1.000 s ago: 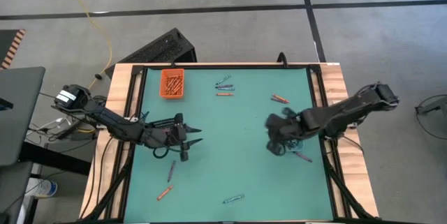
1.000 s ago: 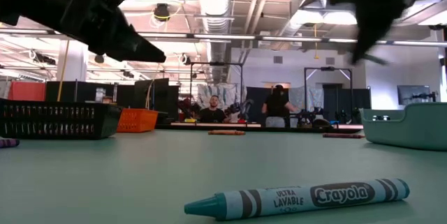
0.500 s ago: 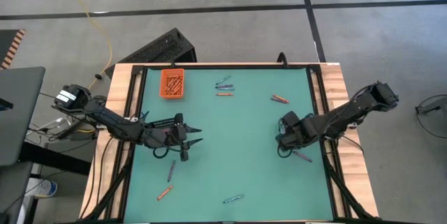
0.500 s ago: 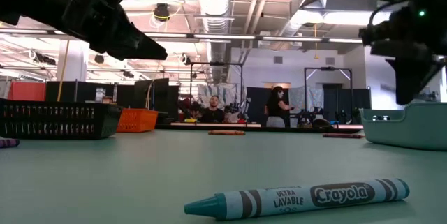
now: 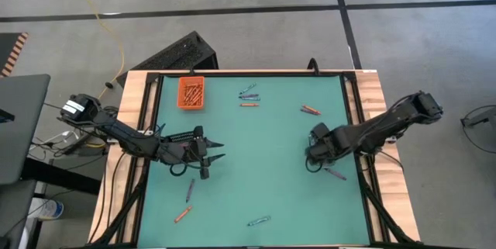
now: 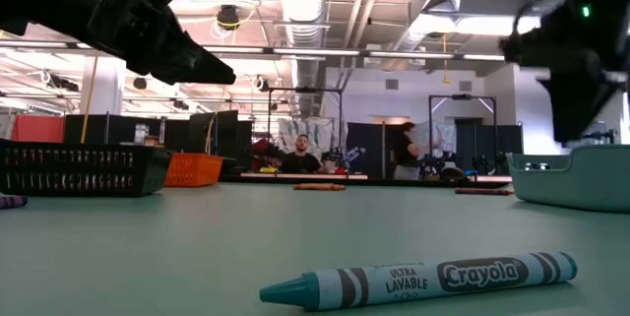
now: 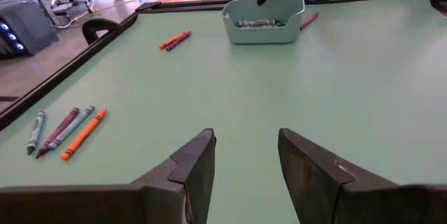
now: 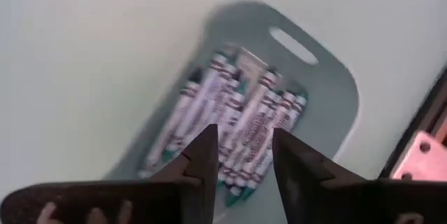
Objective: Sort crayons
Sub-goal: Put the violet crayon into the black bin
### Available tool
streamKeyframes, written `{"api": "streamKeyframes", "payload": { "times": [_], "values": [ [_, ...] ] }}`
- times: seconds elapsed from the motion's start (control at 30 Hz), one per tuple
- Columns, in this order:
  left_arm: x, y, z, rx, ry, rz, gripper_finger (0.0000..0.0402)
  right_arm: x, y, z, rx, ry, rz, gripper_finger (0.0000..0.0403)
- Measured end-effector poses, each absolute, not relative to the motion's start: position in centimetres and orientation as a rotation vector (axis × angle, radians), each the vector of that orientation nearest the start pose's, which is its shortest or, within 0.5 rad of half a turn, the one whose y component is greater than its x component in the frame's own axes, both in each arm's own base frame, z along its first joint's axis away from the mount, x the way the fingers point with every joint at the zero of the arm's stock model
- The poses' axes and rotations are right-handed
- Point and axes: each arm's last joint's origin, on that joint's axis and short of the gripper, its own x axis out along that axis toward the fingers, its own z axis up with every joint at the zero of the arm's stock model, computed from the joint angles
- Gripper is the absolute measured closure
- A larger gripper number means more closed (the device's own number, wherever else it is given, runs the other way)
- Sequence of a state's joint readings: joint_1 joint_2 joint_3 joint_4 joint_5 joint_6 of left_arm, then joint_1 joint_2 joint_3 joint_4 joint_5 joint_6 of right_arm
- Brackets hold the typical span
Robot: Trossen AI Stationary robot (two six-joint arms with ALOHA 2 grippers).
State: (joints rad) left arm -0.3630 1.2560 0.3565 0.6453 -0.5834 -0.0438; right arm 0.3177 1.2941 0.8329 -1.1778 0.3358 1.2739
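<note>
Loose crayons lie flat on the green table: a few at the far middle (image 5: 248,94), an orange and purple pair (image 5: 310,110), a purple one (image 5: 335,174), two at the near left (image 5: 186,201) and a teal one (image 6: 423,279) at the near edge. A pale tray (image 8: 318,88) at the right holds several teal crayons (image 8: 230,133). My right gripper (image 8: 241,158) hangs open just above that tray with nothing between its fingers. My left gripper (image 7: 244,161) hovers open over the left half of the table, pointing toward the table's right edge.
An orange tray (image 5: 192,92) with orange crayons stands at the far left corner. A black computer case lies on the floor beyond the far edge. A raised frame (image 5: 355,117) runs around the table. Bare green surface (image 5: 260,156) lies between the two grippers.
My right gripper has swung a little toward the table's right edge and come down, and is still moving over the pale tray. My left arm has kept still.
</note>
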Motion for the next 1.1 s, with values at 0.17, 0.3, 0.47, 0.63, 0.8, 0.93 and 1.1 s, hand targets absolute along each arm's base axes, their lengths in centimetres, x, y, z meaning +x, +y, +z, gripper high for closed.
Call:
{"api": "streamKeyframes", "payload": {
  "times": [0.17, 0.3, 0.47, 0.63, 0.8, 0.93, 1.1],
  "values": [
    [21.8, -6.5, 17.7, 0.073, 0.223, 0.225, 0.0254, 18.8, 5.8, 24.4, 0.434, 1.221, -0.86, 0.0269],
    [21.7, -6.5, 17.5, 0.072, 0.235, 0.225, 0.0254, 18.8, 7.9, 25.5, 0.393, 1.252, -0.668, 0.0273],
    [21.7, -6.5, 17.4, 0.071, 0.247, 0.226, 0.0254, 17.3, 11.9, 25.4, 0.409, 1.316, -0.472, 0.0278],
    [21.7, -6.5, 17.3, 0.061, 0.252, 0.226, 0.0254, 14.4, 15.5, 25.3, 0.388, 1.308, -0.375, 0.0281],
    [21.7, -6.5, 17.4, 0.055, 0.246, 0.226, 0.0254, 11.6, 16.9, 23.8, 0.332, 1.28, -0.381, 0.0281],
    [21.7, -6.5, 17.5, 0.044, 0.239, 0.23, 0.0254, 10.1, 16.8, 21.8, 0.326, 1.283, -0.443, 0.0281],
    [21.7, -6.4, 17.5, 0.041, 0.234, 0.235, 0.0254, 9.2, 16.4, 19.4, 0.31, 1.286, -0.444, 0.0282]
  ]
}}
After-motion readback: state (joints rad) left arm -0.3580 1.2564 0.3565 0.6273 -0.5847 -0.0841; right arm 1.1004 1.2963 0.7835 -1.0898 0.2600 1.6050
